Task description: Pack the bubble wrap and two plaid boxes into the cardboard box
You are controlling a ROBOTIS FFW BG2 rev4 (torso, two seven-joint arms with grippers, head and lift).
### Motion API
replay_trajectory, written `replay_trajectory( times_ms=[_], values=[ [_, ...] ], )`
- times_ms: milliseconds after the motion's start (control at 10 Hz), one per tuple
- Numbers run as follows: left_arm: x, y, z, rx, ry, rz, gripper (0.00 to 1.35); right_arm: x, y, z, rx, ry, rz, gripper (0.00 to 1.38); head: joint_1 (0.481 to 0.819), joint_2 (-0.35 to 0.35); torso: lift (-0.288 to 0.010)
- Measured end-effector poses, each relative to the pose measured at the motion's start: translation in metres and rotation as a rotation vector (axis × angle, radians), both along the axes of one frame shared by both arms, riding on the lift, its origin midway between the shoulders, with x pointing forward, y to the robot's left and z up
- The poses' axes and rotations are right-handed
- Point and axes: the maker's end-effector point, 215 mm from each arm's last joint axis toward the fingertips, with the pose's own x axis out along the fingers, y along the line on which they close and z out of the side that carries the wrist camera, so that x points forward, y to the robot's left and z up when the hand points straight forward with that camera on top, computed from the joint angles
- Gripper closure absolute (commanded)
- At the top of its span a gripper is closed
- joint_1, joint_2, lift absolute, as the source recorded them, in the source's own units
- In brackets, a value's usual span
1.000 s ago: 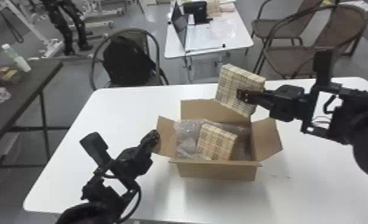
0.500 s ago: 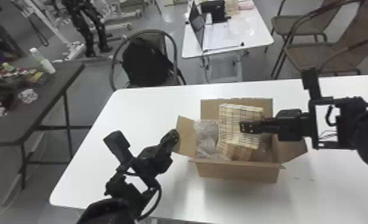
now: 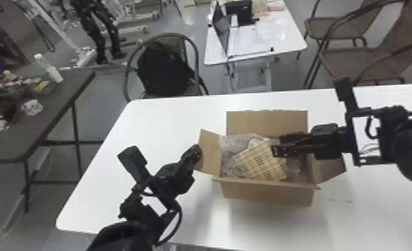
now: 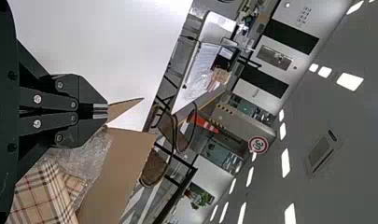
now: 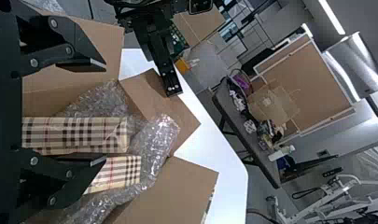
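Clock faces use the head view, 12 = far side, cardboard box (image 3: 267, 193) = centre. It sits open on the white bench (image 3: 158, 140), w/ one flap (image 3: 266, 122) up at 12, another (image 3: 211, 155) at 9 & a third (image 3: 330, 170) betw. 3 & 4.

Inside: bubble wrap (image 3: 230, 147) toward 9–10. Nearer plaid box (image 3: 263, 163) lies tilted abt. mid-carton; the other plaid box (image 3: 255, 143) shows just past it, toward 11–12. So both plaid boxes + wrap are in.

R gripper (image 3: 277, 144) is over the carton's 1–2 side, arm in from 3. R wrist view: fingers of the R gripper (image 5: 105, 114) are spread wide, released, w/ the nearer plaid box in the gap; can't tell if either finger touches it.

L gripper (image 3: 197, 152) is at 9, right by that side's flap, arm in from 7–8. L wrist view: its fingers are clenched, tips together, that flap pinched betw. them.

Bkgd: dark bench (image 3: 58, 110) w/ misc. items at 9–10; chair w/ black bag (image 3: 161, 70) at 10–11; laptop (image 3: 221, 28) betw. 11 & 12.
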Motion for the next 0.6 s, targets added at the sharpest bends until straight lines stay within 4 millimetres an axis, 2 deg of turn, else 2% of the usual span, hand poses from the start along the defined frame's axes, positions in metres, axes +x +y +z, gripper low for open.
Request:
replay_trajectory(
  times_ms=[100, 200, 300, 400, 500, 600],
  values=[
    [0.000, 0.000, 0.000, 0.000, 0.000, 0.000, 1.21, 0.011, -0.008, 0.013, 0.018, -0.046, -0.037, 0.18, 0.695, 0.281, -0.109],
    [0.000, 0.000, 0.000, -0.001, -0.001, -0.001, 1.21, 0.032, -0.025, 0.031, 0.021, -0.129, -0.130, 0.18, 0.695, 0.259, -0.109],
    [0.000, 0.000, 0.000, -0.001, -0.001, 0.000, 1.21, 0.057, -0.056, 0.051, 0.008, -0.239, -0.281, 0.18, 0.695, 0.225, -0.109],
    [0.000, 0.000, 0.001, -0.002, -0.003, 0.000, 1.21, 0.075, -0.096, 0.068, -0.007, -0.352, -0.463, 0.18, 0.695, 0.183, -0.109],
    [0.000, 0.000, 0.002, -0.003, -0.005, 0.002, 1.21, 0.077, -0.135, 0.079, 0.001, -0.440, -0.622, 0.18, 0.695, 0.143, -0.109],
    [0.000, 0.001, 0.002, -0.004, -0.007, 0.004, 1.21, 0.071, -0.163, 0.079, 0.006, -0.491, -0.735, 0.18, 0.695, 0.113, -0.109]
  ],
)
